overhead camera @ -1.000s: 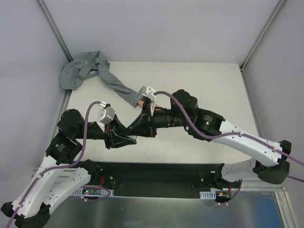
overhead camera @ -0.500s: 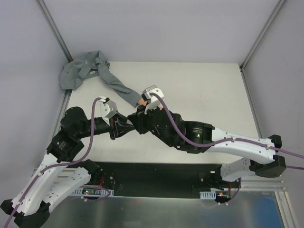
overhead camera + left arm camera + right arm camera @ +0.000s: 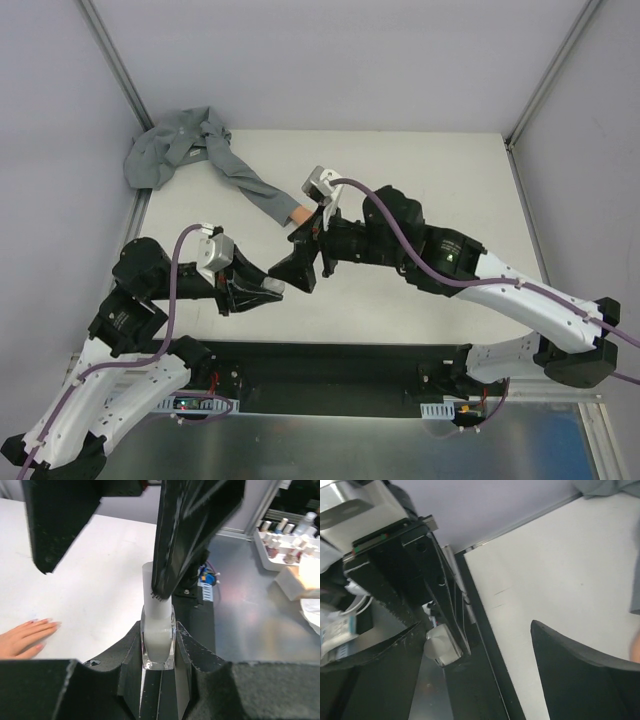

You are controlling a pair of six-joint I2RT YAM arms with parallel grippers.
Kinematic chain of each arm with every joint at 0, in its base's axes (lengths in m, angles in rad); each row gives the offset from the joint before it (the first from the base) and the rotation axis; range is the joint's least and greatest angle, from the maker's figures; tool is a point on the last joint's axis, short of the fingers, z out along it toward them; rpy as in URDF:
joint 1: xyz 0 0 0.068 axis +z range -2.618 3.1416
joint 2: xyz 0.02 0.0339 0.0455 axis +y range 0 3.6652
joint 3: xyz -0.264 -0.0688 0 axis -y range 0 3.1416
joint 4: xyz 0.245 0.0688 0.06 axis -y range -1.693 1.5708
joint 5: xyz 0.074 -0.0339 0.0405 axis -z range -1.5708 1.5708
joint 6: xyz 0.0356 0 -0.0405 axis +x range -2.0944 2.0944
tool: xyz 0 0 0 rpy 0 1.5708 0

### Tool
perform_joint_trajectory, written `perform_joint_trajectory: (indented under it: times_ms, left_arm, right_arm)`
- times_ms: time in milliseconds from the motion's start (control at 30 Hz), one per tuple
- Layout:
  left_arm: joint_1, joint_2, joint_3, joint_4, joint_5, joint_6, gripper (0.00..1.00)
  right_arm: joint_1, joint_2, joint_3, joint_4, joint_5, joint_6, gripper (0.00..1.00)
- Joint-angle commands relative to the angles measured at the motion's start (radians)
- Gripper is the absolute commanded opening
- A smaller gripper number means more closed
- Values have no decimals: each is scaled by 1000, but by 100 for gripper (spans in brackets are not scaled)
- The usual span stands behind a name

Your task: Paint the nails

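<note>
Left hand [image 3: 262, 290] is clamped tight on the small white bottle [image 3: 159, 647], a finger pressed to each side of its glassy base, white cap standing straight up! Right hand [image 3: 300, 272] is wide open, its two black fingers spread far apart. In the left wrist view one finger [image 3: 187, 530] lies right against the cap, though whether it actually touches I cannot tell. Both hands meet just on the near side of the mannequin hand [image 3: 298, 214], close to it but clear of it. The mannequin hand lies flat on the white bench [image 3: 430, 190], back up, and there are the nails [image 3: 50, 624], faint pinkish tips on its outstretched fingers, pointing toward the bottle with bare bench between. Beyond the mannequin hand, the grey sleeve [image 3: 235, 172] trails away from its wrist, off to the far left of it, and ends in a crumpled heap.
</note>
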Motion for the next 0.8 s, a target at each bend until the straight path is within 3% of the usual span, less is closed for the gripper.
perform_joint_trajectory:
  times_ms: [0, 100, 233, 467, 567, 767]
  left_arm:
    - [3, -12, 26, 39, 160, -73, 0]
    - [3, -1, 46, 39, 199, -106, 0]
    - [3, -5, 67, 44, 205, -123, 0]
    - [3, 47, 104, 59, 222, -153, 0]
    - [2, 61, 104, 79, 216, -158, 0]
    - [3, 91, 104, 104, 206, -167, 0]
  right_arm:
    - [-92, -49, 5, 20, -439, -38, 87]
    - [-119, -49, 4, 42, -537, -26, 90]
    - [-135, -58, -6, 57, -553, -21, 93]
    - [-135, -35, -49, 236, -620, 69, 95]
    - [-135, -32, -53, 241, -574, 71, 92]
    - [-135, -44, -73, 252, -534, 68, 77]
